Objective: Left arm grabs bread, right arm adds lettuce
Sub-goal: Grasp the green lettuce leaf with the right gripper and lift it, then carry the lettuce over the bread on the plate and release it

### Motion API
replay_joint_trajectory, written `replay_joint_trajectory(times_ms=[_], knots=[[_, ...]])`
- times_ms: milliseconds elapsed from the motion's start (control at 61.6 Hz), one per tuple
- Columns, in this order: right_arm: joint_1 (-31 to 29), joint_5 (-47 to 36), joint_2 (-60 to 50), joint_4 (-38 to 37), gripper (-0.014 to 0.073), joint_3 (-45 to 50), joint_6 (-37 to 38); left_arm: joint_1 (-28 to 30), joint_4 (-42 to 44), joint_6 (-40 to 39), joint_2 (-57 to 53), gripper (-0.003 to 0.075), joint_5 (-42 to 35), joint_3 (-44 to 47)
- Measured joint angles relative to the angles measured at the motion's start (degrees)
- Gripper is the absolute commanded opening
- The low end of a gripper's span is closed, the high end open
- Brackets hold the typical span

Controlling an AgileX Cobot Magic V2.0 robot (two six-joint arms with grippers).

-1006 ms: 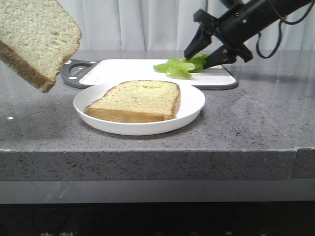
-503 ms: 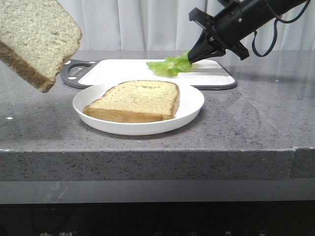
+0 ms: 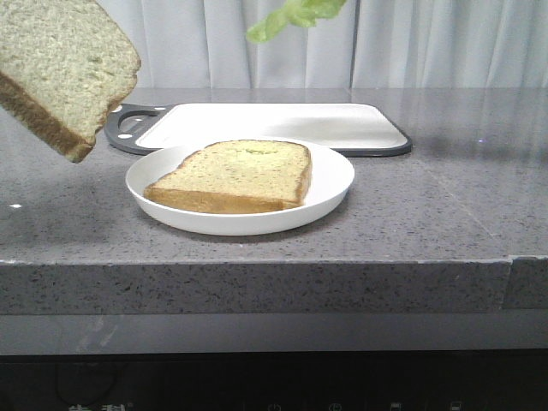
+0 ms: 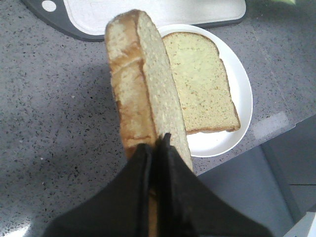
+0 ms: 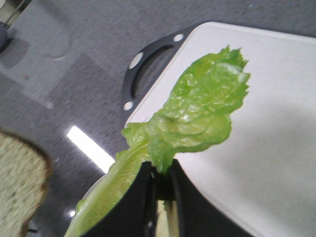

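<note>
My left gripper (image 4: 155,145) is shut on the bread (image 4: 143,79), a thick slice with brown crust, held on edge in the air; it also shows at the upper left of the front view (image 3: 64,68). My right gripper (image 5: 160,170) is shut on the lettuce (image 5: 197,113), a ruffled light-green leaf held high above the cutting board. In the front view only the leaf (image 3: 295,15) shows at the top edge; the right arm is out of that frame. A second slice (image 3: 235,175) lies flat on the white plate (image 3: 330,193).
A white cutting board (image 3: 274,124) with a dark grey handle (image 3: 128,124) lies behind the plate on the grey speckled counter (image 3: 445,197). The counter's front edge drops off below the plate. A pale curtain hangs behind.
My right gripper closed on the lettuce and lifted it off the cutting board, up out of the front view's top. The left arm with the bread has stayed put.
</note>
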Motion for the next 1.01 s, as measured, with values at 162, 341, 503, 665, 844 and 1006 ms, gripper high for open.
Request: replay_joint_trajectory(times_ms=[162, 341, 503, 665, 844, 1006], knots=[[0.0, 8.8, -3.8, 4.8, -0.0066, 5.7, -7.1, 0.0, 0.0, 0.0, 0.0, -0.002, 0.0, 0.0], [0.7, 13.8, -4.0, 8.8, -0.0066, 11.0, -11.5, 0.0, 0.1, 0.0, 0.0, -0.002, -0.2, 0.0], [2.5, 13.1, -4.0, 13.3, -0.0066, 17.3, -16.0, 0.0, 0.2, 0.0, 0.0, -0.002, -1.1, 0.0], [4.7, 11.4, -2.7, 17.2, -0.0066, 20.3, -20.4, 0.0, 0.2, 0.0, 0.0, -0.002, -1.6, 0.0], [5.9, 7.7, 1.1, 18.4, -0.0066, 20.5, -21.8, 0.0, 0.2, 0.0, 0.0, -0.002, -1.7, 0.0], [5.9, 4.1, 3.6, 16.7, -0.0024, 20.7, -21.9, 0.0, 0.2, 0.0, 0.0, -0.002, -1.7, 0.0]])
